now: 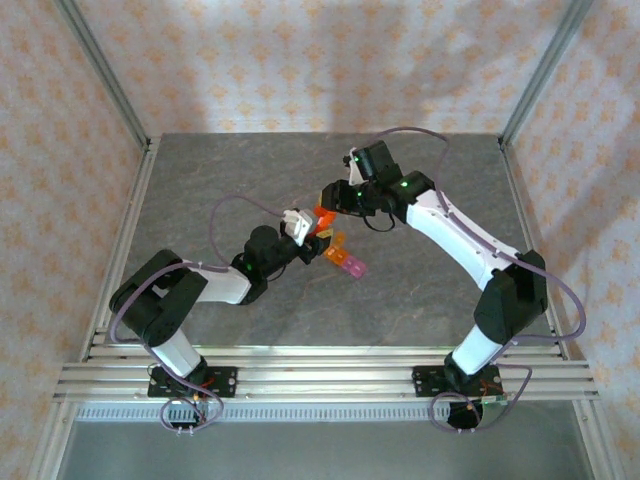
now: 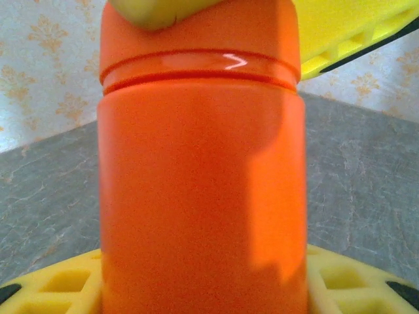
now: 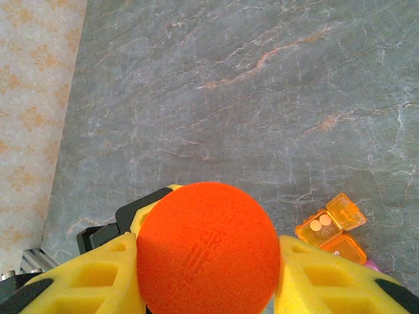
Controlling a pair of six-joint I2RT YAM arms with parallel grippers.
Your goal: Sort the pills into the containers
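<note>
An orange-red bottle (image 2: pixel 196 196) stands upright between my two grippers, above the table's middle (image 1: pixel 322 222). My left gripper (image 2: pixel 203 291) is shut on its body, a yellow finger pressed to each side. From above, my right gripper (image 3: pixel 206 284) is opening around the bottle's round cap (image 3: pixel 206 245). Just right of the bottle, the containers lie on the table: an orange compartment (image 3: pixel 321 226) with its lid open and two white pills (image 3: pixel 320 222) inside, and a pink one (image 1: pixel 354 267) beside it. My left gripper (image 1: pixel 305 232) and right gripper (image 1: pixel 332 200) meet at the bottle.
Grey stone-patterned tabletop (image 1: pixel 250 180) stretches around the bottle, ringed by aluminium rails (image 1: pixel 130 210) and patterned walls. A second orange compartment (image 3: pixel 344 247) sits next to the open one. Both arms' cables loop over the table.
</note>
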